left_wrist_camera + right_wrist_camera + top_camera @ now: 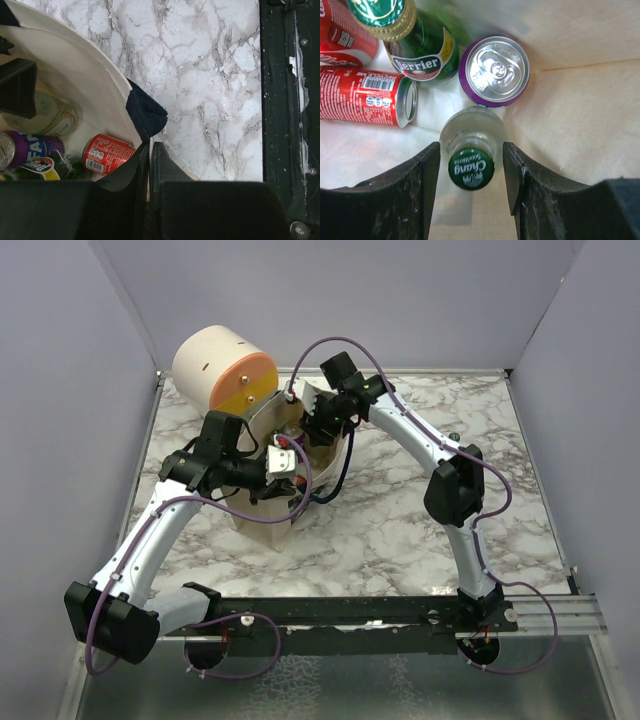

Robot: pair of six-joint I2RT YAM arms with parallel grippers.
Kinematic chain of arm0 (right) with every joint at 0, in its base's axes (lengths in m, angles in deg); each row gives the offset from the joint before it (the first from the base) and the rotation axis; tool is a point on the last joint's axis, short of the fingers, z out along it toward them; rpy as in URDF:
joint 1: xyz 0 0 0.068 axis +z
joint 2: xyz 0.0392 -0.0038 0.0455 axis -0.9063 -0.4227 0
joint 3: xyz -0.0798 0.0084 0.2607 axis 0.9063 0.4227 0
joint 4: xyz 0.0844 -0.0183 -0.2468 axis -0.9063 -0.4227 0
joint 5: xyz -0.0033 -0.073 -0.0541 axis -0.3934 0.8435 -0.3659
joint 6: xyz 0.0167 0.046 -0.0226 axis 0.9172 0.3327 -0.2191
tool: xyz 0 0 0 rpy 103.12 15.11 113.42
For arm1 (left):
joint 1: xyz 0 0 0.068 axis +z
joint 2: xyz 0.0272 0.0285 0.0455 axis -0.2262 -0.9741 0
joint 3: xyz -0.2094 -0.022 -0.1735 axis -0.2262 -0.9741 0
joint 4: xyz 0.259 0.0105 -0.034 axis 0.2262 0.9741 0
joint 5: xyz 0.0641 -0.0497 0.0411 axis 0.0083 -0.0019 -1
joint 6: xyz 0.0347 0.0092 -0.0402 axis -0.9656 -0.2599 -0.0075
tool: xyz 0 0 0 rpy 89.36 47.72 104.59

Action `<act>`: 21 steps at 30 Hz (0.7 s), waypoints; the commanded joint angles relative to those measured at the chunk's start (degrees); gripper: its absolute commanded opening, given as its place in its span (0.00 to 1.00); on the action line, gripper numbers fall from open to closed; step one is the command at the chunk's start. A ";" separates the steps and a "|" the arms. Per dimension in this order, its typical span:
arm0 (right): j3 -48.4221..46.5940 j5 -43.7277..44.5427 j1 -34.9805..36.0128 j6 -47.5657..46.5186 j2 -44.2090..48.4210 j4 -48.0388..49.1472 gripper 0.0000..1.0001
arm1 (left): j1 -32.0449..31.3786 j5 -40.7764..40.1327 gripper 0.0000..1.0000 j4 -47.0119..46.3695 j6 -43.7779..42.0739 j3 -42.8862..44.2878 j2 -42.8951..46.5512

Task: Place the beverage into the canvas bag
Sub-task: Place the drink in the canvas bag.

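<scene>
A marble table (400, 530) sits between grey walls (80, 390). Left of centre stands the canvas bag (262, 530), and the left gripper (150, 150) is pinched tight on its rim. Inside the bag, the right gripper (471, 150) has its jaws parted on either side of the upright green-capped bottle (471, 169), which stands just beside a purple can (494, 70).

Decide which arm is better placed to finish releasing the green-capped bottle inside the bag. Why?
Right. The right gripper is inside the canvas bag, fingers flanking the green-capped bottle with gaps both sides. The left gripper is pinched shut on the bag's rim, holding it.
</scene>
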 commanded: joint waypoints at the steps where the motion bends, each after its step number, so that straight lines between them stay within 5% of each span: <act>1: -1.28 0.43 -1.14 0.51 -0.08 -2.40 0.57 | 0.19 3.82 0.00 1.13 -1.46 -0.33 -0.03; 21: -3.20 -3.25 -1.14 5.33 2.67 -0.73 0.83 | 0.16 2.73 0.00 0.83 -1.35 -1.60 0.04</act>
